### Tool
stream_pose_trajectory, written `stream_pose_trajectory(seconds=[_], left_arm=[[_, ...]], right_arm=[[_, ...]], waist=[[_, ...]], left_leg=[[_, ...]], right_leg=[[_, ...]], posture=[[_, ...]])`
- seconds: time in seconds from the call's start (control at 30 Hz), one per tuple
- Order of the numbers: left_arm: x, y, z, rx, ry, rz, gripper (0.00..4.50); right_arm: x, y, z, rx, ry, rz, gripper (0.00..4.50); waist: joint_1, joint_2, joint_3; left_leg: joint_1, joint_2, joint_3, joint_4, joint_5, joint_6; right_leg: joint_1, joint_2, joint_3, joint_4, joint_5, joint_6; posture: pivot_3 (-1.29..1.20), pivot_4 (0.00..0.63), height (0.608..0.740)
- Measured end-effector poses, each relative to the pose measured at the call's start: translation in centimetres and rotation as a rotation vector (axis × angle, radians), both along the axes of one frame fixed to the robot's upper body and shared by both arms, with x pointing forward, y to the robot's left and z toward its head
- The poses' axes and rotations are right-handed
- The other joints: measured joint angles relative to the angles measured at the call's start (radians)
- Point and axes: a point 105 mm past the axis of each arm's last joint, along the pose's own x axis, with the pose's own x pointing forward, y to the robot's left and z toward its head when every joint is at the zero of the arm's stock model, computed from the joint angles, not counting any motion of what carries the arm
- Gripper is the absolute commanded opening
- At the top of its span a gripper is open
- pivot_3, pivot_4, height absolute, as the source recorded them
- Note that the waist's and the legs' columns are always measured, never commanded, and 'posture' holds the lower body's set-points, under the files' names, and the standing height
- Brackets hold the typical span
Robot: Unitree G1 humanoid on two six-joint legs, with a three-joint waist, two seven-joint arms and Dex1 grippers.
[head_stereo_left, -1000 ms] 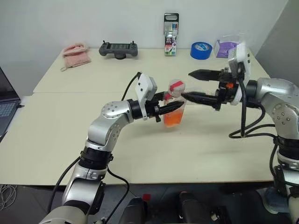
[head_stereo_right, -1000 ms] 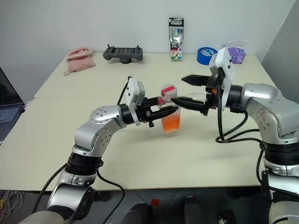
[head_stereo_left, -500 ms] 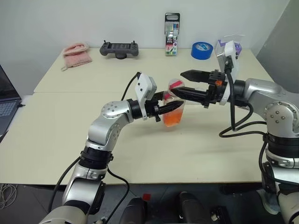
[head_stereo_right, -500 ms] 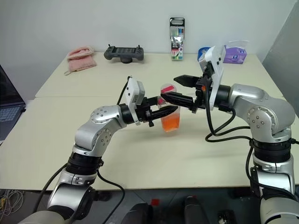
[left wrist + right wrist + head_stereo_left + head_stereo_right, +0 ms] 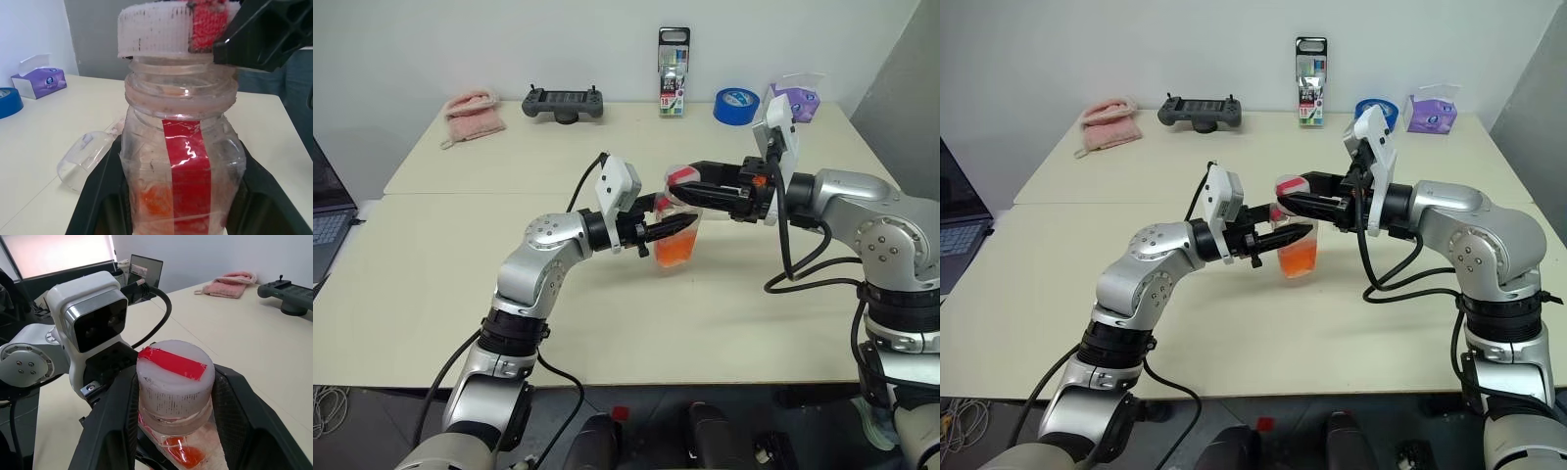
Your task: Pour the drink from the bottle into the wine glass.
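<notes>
Left hand (image 5: 677, 226) is clamped on the body of the bottle (image 5: 677, 235), holding it upright near the middle of the tabletop (image 5: 431, 284); orange-red drink (image 5: 674, 250) fills its lower part. Right hand (image 5: 680, 182) reaches in from 3 o'clock with its two black fingers (image 5: 112, 426) set narrowly on either side of the white cap (image 5: 173, 377), which bears a red strip; whether they press the cap I cannot tell. Behind the bottle, in the left wrist view, the wine glass (image 5: 85, 159) lies on its side. Along the far edge, from 10 to 2 o'clock: pink cloth (image 5: 473, 115), black controller (image 5: 562, 102), marker pack (image 5: 672, 72), blue tape roll (image 5: 735, 105), purple tissue box (image 5: 796, 98). A laptop (image 5: 325, 211) sits at 9 o'clock.
</notes>
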Motion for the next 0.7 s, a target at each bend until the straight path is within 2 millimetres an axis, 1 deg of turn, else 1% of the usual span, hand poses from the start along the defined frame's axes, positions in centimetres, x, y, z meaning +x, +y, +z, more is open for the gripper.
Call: stream_pose_trajectory(seconds=[0.17,0.3,0.37,0.43,0.5,0.6,0.67,0.7], left_arm=[[-0.1,-0.1,0.1,0.001,-0.004,-0.006,1.79],[-0.4,-0.5,0.1,0.004,-0.014,-0.026,1.79],[-0.5,-0.5,0.2,0.004,-0.023,-0.03,1.79],[-0.2,-0.3,-0.2,0.008,-0.01,-0.01,1.79],[-0.2,-0.2,-0.5,0.01,0.003,-0.005,1.79],[-0.2,-0.2,-0.6,0.01,0.01,-0.003,1.79],[-0.2,-0.2,-0.6,0.008,0.01,-0.004,1.79],[-0.2,-0.4,-0.6,0.008,0.011,-0.007,1.79]], right_arm=[[-0.2,-0.2,0.0,0.006,0.004,0.009,1.74],[-0.6,-0.7,0.2,0.0,0.006,0.031,1.74],[-1.0,-1.2,1.0,0.034,-0.005,0.051,1.72],[-1.3,-1.8,2.5,0.077,-0.045,0.045,1.67],[-1.1,-2.5,3.2,0.104,-0.069,0.009,1.67],[-0.3,-4.0,4.1,0.173,-0.076,-0.076,1.67],[0.0,-5.0,4.4,0.2,-0.081,-0.123,1.67],[0.1,-5.9,4.0,0.191,-0.079,-0.171,1.65]], waist=[[0.0,0.0,0.0],[0.0,0.0,0.0],[0.0,0.0,0.0],[0.0,0.0,0.0],[0.0,0.0,0.0],[0.0,0.0,0.0],[0.001,0.0,0.0],[0.001,0.0,0.0]], left_leg=[[0.0,0.0,0.0,0.0,0.0,0.0],[0.0,0.0,0.0,0.0,0.0,0.0],[0.0,0.0,0.0,0.0,0.0,0.0],[0.0,0.0,0.0,0.0,0.0,0.0],[0.0,0.0,0.0,0.0,0.0,0.0],[0.0,0.0,0.0,0.0,0.0,0.0],[0.0,0.0,0.0,0.0,0.0,0.0],[0.0,0.0,0.0,0.0,0.0,0.0]], right_leg=[[0.0,0.0,0.0,0.0,0.0,0.0],[0.0,0.0,0.0,0.0,0.0,0.0],[0.0,0.0,0.0,0.0,0.0,0.0],[0.0,0.001,0.0,0.0,0.0,0.0],[0.0,0.001,0.0,0.0,0.0,0.0],[0.0,0.0,0.0,0.0,0.0,0.0],[0.0,0.0,0.0,0.0,0.0,0.0],[0.0,0.0,0.0,0.0,0.0,0.0]], posture=[[0.0,0.15,0.74],[0.0,0.15,0.74],[0.0,0.15,0.74],[0.0,0.15,0.74],[0.0,0.15,0.74],[0.0,0.15,0.74],[0.0,0.15,0.74],[0.0,0.15,0.74]])
